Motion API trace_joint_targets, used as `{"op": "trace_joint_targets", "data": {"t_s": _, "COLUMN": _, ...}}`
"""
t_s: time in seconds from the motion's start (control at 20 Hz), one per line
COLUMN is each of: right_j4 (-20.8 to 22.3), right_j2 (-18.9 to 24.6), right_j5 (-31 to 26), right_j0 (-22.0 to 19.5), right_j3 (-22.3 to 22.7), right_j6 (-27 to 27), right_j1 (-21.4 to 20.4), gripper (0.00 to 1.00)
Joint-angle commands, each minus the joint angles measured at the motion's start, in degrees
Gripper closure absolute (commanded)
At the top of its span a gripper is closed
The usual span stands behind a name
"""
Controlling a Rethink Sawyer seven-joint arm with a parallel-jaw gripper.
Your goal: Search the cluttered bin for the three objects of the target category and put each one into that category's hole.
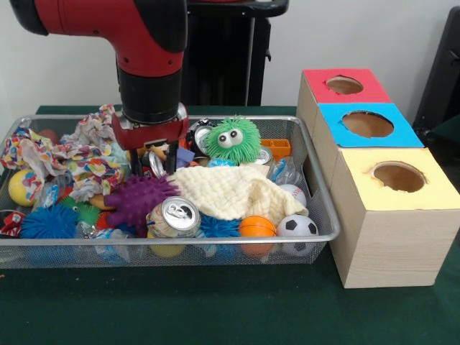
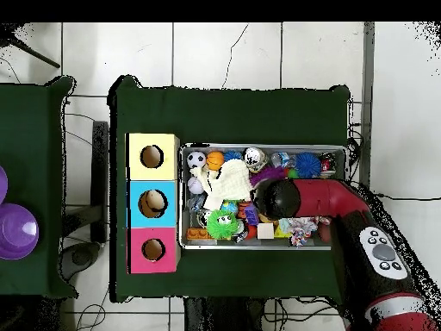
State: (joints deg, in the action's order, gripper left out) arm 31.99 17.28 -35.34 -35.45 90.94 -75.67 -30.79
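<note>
A wire bin (image 1: pixel 215 239) holds mixed clutter. My gripper (image 1: pixel 153 164) reaches down into its middle, open, fingers (image 1: pixel 135 162) straddling a silvery can (image 1: pixel 156 165) among the pile. A crushed can (image 1: pixel 175 215) lies at the front beside a purple spiky ball (image 1: pixel 138 198). More cans (image 1: pixel 200 134) lie behind the gripper, next to a green fuzzy toy with eyes (image 1: pixel 232 139). A cream cloth (image 1: pixel 230 190) covers the centre right. In the overhead view the red arm (image 2: pixel 319 196) hides the gripper over the bin (image 2: pixel 258 246).
Three boxes with round holes stand right of the bin: red (image 1: pixel 345 85), blue (image 1: pixel 366 123), yellow (image 1: pixel 399 176). An orange ball (image 1: pixel 256 226), soccer ball (image 1: pixel 297 226), baseball (image 1: pixel 293 192), yellow ball (image 1: pixel 21 187), blue spiky ball (image 1: pixel 49 221) and a colourful rag (image 1: pixel 79 154) fill the bin.
</note>
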Motion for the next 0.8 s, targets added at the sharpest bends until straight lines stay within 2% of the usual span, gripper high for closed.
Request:
{"op": "trace_joint_targets", "data": {"t_s": 0.05, "right_j4": -0.7, "right_j2": 5.2, "right_j5": -8.2, "right_j0": 1.4, "right_j3": -4.9, "right_j6": 6.1, "right_j1": 2.5, "gripper": 0.0}}
{"op": "trace_joint_targets", "data": {"t_s": 0.35, "right_j4": -0.6, "right_j2": 5.5, "right_j5": -8.8, "right_j0": 1.3, "right_j3": -4.5, "right_j6": 6.0, "right_j1": 1.7, "gripper": 0.0}}
{"op": "trace_joint_targets", "data": {"t_s": 0.8, "right_j4": -0.4, "right_j2": 7.0, "right_j5": -11.9, "right_j0": 1.3, "right_j3": -5.7, "right_j6": 9.0, "right_j1": 1.4, "gripper": 0.0}}
